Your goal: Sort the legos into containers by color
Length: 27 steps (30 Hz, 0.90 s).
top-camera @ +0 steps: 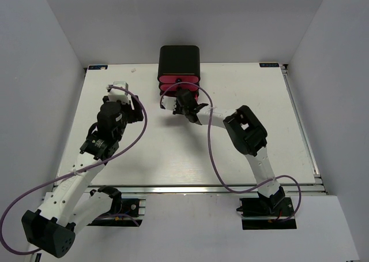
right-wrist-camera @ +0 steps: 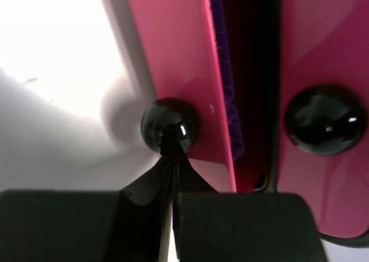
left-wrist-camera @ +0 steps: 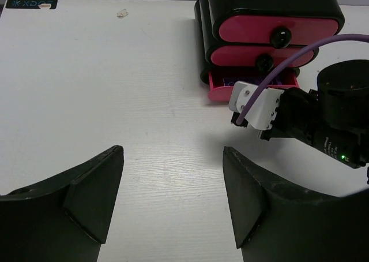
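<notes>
The black cabinet [top-camera: 179, 55] stands at the table's far middle with three pink drawers [left-wrist-camera: 253, 30]. The bottom drawer [left-wrist-camera: 222, 93] is pulled partly out. Purple legos [right-wrist-camera: 226, 83] show inside it along the gap; they also show in the left wrist view [left-wrist-camera: 272, 77]. No green or lime legos are in view. My right gripper [right-wrist-camera: 171, 145] is shut, its tips touching the bottom drawer's round black knob [right-wrist-camera: 157, 120]; it sits in front of the cabinet [top-camera: 183, 97]. My left gripper [left-wrist-camera: 173, 152] is open and empty over bare table, left of the cabinet [top-camera: 124, 96].
The middle drawer's knob [right-wrist-camera: 324, 120] is just right of my right fingers. A small pale scrap [left-wrist-camera: 122, 12] lies at the table's far left. The right arm's wrist and purple cable [left-wrist-camera: 271, 80] cross in front of the cabinet. White walls enclose the table.
</notes>
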Each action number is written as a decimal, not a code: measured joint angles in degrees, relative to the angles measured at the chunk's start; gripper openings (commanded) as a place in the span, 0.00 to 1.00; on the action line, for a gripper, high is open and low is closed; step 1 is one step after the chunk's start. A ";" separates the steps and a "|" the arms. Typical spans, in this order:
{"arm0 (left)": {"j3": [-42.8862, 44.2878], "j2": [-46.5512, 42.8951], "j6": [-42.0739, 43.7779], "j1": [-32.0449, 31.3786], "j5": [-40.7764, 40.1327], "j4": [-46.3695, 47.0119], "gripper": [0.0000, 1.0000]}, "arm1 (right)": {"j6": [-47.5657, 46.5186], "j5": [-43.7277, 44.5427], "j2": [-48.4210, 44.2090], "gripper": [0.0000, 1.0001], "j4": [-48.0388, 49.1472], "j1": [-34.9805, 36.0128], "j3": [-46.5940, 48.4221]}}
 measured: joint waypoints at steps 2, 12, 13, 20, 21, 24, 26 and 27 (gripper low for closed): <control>0.00 -0.04 0.00 0.00 -0.07 0.00 0.80 | -0.04 1.27 0.57 0.00 1.88 -0.02 0.26; 0.00 0.11 0.02 0.00 -1.11 0.00 0.81 | -1.97 5.60 5.53 0.00 10.05 -0.39 2.60; 0.00 0.13 0.00 0.02 -1.16 0.00 0.81 | -2.05 5.84 5.88 0.00 10.43 -0.46 2.99; 0.00 0.87 0.02 0.00 -1.51 0.00 0.81 | -2.25 6.14 6.88 0.00 11.72 -0.79 3.87; 0.00 0.90 0.02 0.00 -1.53 0.00 0.81 | -2.29 6.12 6.88 0.00 11.69 -0.79 3.87; 0.00 0.90 0.02 0.02 -1.53 0.02 0.82 | -2.34 4.20 6.73 0.00 11.10 -1.01 3.72; 0.00 0.90 0.00 0.00 -1.53 0.02 0.82 | -1.97 0.24 5.18 0.00 9.16 -1.25 1.99; 0.00 0.90 0.02 0.02 -1.49 0.04 0.83 | -1.64 -2.12 3.06 0.07 8.02 -1.46 -0.61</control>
